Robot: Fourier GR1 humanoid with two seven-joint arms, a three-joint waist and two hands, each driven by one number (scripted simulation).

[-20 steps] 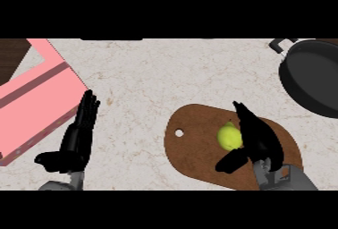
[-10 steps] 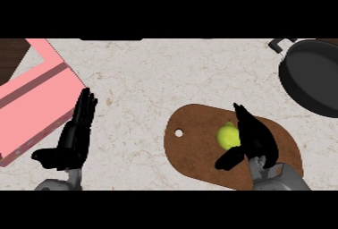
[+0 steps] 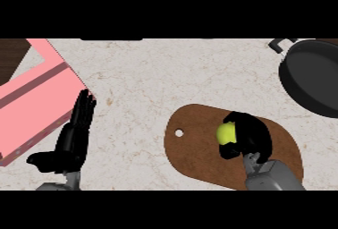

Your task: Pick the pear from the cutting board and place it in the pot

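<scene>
Right hand sits over the brown cutting board, fingers and thumb curled round the yellow-green pear, which shows at the hand's left side, still on the board; black pot lies well beyond the hand, up and to its right; left hand rests open, fingers straight, just beside the pink tray.

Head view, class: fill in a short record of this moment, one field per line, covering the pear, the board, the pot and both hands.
pear: yellow-green pear on the cutting board
right hand: right hand curled round the pear
left hand: left hand open, resting at the lower left
pot: black pot at the upper right, nothing visible in it
task state: pear not yet in the pot
</scene>
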